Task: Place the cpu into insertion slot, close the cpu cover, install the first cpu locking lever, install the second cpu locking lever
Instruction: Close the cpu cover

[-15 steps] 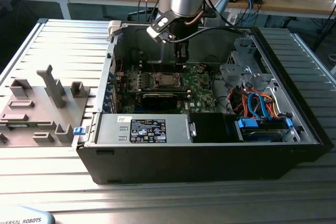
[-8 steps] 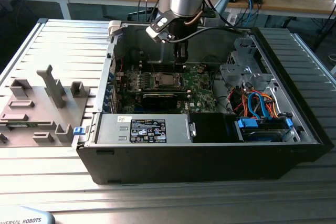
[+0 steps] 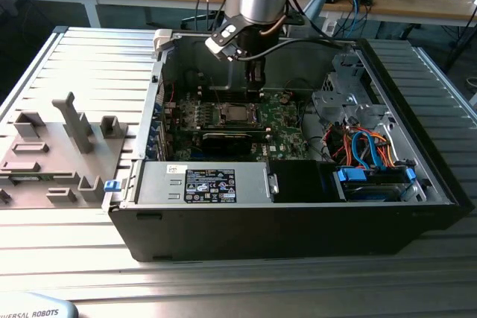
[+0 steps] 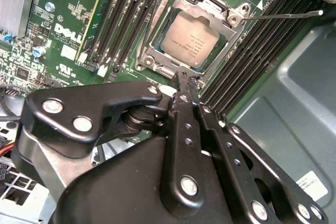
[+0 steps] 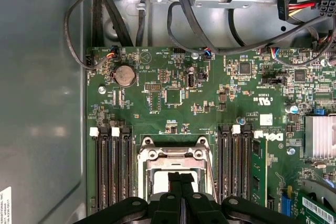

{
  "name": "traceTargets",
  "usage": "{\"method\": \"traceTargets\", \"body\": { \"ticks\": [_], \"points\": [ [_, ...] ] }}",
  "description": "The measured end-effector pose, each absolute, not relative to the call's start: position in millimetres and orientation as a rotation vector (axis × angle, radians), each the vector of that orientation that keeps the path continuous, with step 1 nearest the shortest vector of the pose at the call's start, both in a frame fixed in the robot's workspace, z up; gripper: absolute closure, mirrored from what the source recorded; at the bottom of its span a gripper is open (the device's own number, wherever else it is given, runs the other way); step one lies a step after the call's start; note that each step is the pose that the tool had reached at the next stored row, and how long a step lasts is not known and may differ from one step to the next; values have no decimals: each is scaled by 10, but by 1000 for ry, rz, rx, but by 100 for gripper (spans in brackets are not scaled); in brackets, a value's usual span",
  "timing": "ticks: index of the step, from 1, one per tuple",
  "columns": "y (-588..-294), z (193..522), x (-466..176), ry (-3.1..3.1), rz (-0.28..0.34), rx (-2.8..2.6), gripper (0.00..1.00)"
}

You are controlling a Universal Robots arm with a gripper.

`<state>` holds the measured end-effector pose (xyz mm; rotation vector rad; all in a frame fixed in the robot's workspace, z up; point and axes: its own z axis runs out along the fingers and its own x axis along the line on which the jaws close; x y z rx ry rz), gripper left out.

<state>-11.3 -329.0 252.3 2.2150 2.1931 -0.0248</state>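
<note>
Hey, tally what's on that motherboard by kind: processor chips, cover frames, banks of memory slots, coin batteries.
cpu: 1
cpu cover: 1
memory slot banks: 2
coin battery: 1
Total: 5

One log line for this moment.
cpu seated in insertion slot | cpu cover down | gripper shut, by slot edge | one lever sticking out

Silver-grey cpu point(image 4: 189, 39), green circuit board point(image 5: 210, 94)

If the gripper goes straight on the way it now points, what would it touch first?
The gripper would likely meet the edge of the cpu cover, beside the cpu, though depth is unclear.
</note>
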Motion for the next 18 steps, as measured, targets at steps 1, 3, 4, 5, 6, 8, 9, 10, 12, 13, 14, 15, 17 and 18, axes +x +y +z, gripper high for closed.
{"method": "traceTargets", "body": {
  "ticks": [1,3,4,5,6,8,9,10,12,13,14,15,17,18],
  "points": [
    [-3289,2523,-117,2193,-24,2215,89],
    [-3289,2523,-122,2194,-24,2215,89],
    [-3289,2523,-123,2194,-22,2216,89],
    [-3289,2523,-125,2195,-22,2216,89],
    [-3290,2523,-126,2195,-21,2217,89],
    [-3290,2523,-130,2195,-20,2217,89],
    [-3290,2523,-133,2195,-20,2217,89],
    [-3290,2523,-137,2195,-20,2217,89],
    [-3289,2523,-146,2195,-20,2217,89],
    [-3290,2523,-150,2195,-20,2217,89],
    [-3290,2523,-155,2195,-20,2217,89],
    [-3290,2523,-161,2195,-20,2217,89],
    [-3290,2520,-186,2195,-20,2217,89],
    [-3290,2519,-199,2195,-20,2217,89]
  ]
}}
